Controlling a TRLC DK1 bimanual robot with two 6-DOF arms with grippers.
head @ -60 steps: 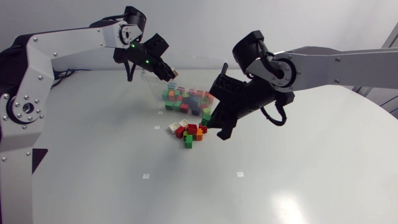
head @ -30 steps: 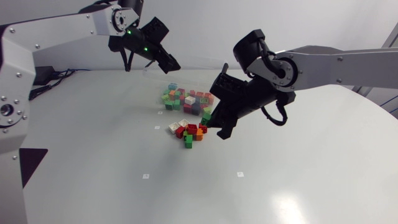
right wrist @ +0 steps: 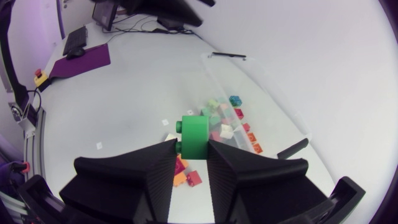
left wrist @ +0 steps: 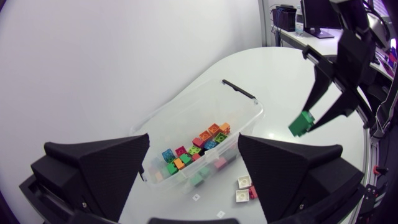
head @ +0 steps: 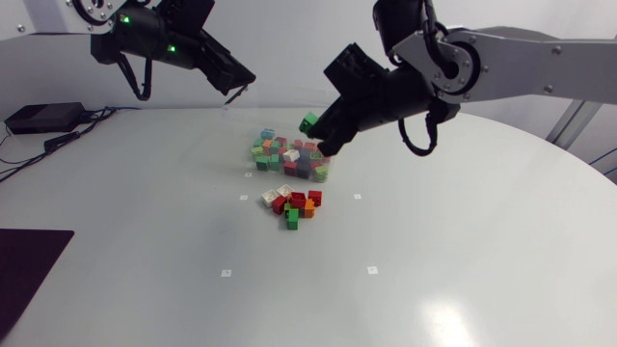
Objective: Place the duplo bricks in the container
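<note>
1. The right arm's matte black hand (head: pixel 316 133) is clamping a bright green duplo brick (head: pixel 308 122) between its two wedge-shaped fingers. In the right wrist view the fingers are pressing on the brick's two opposite sides, with its studs facing sideways.
2. The green brick is hanging in the air above the white round surface (head: pixel 434 251), close to the clear plastic rectangular container (left wrist: pixel 177 107). It is not inside the container.
3. The container is sitting on the surface and is holding a jumble of coloured bricks (left wrist: pixel 198 148) in green, red, orange, blue and pink. A black handle (left wrist: pixel 238 89) is lying across the end nearest the right hand.
4. A small pile of loose red, white, green and orange bricks (head: pixel 292 203) is lying on the surface just beside the container, on its near side in the head view.
5. The left arm's black hand (head: pixel 236 87) is hovering high, well apart from the container. Its fingers are standing wide apart with nothing between them, and its wrist view is looking down on the container.
</note>
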